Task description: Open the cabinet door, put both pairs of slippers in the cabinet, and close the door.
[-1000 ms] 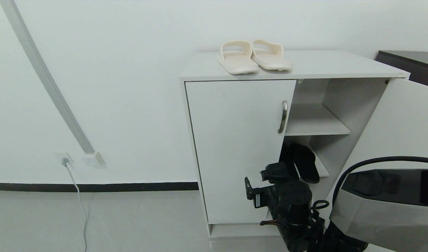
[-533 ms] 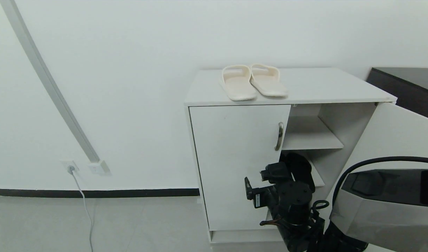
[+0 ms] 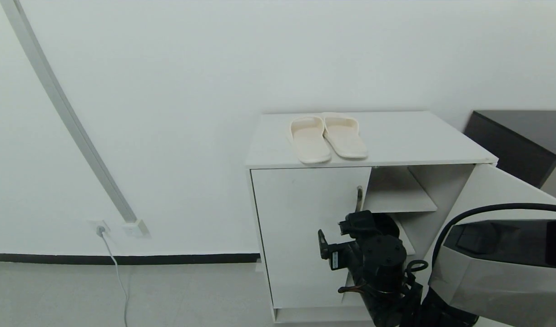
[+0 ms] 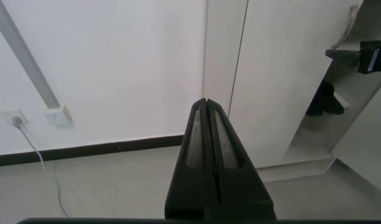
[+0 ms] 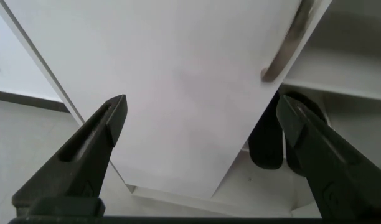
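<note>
The cream slippers (image 3: pixel 328 136) sit on top of the cabinet (image 3: pixel 419 141). The black slippers (image 5: pixel 284 137) lie inside it on a low shelf. The right gripper (image 5: pixel 202 106), fingers wide apart, hangs before the cabinet's shut door (image 3: pixel 305 227). The left gripper (image 4: pixel 205 106) is pinched together, out in front of the cabinet.

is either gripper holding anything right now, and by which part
Nothing is held. The left gripper is shut on nothing; the right gripper is open and empty, facing the closed cabinet door.
</note>
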